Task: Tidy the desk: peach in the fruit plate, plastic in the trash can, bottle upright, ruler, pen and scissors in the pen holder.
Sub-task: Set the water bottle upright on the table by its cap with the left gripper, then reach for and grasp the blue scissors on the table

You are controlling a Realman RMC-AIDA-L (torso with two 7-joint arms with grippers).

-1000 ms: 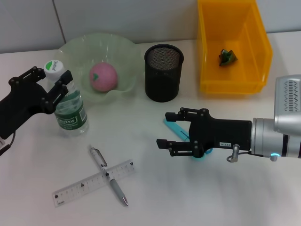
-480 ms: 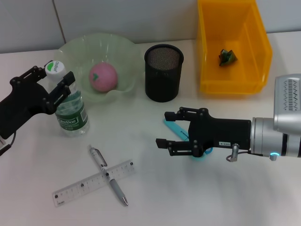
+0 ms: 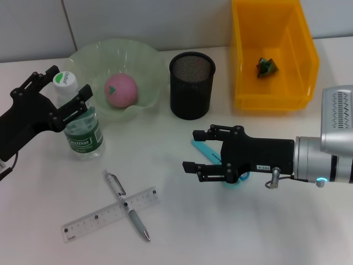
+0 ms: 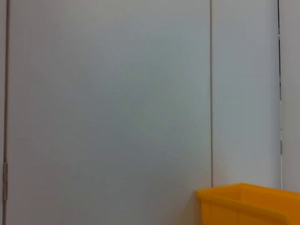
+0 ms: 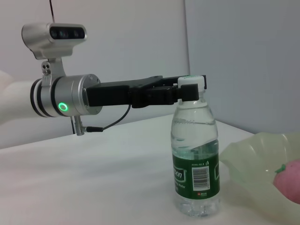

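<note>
The clear bottle (image 3: 81,124) with a green label stands upright at the left, also seen in the right wrist view (image 5: 196,164). My left gripper (image 3: 70,81) is open, its fingers on either side of the white cap (image 3: 65,79). The pink peach (image 3: 121,91) lies in the pale green fruit plate (image 3: 140,55). My right gripper (image 3: 190,150) hovers open over the teal scissors (image 3: 205,150), which it partly hides. A silver pen (image 3: 127,206) lies across a clear ruler (image 3: 94,219) at the front left. The black mesh pen holder (image 3: 191,85) stands mid-table. Green plastic (image 3: 267,66) lies in the yellow trash can (image 3: 273,99).
The left wrist view shows only the grey wall and a corner of the yellow trash can (image 4: 243,206). The right wrist view also shows the left arm (image 5: 70,96) reaching to the bottle, and the plate's edge (image 5: 248,159).
The left gripper's fingers have spread and shifted slightly back around the bottle's neck. The bottle stays standing. The right gripper has barely moved.
</note>
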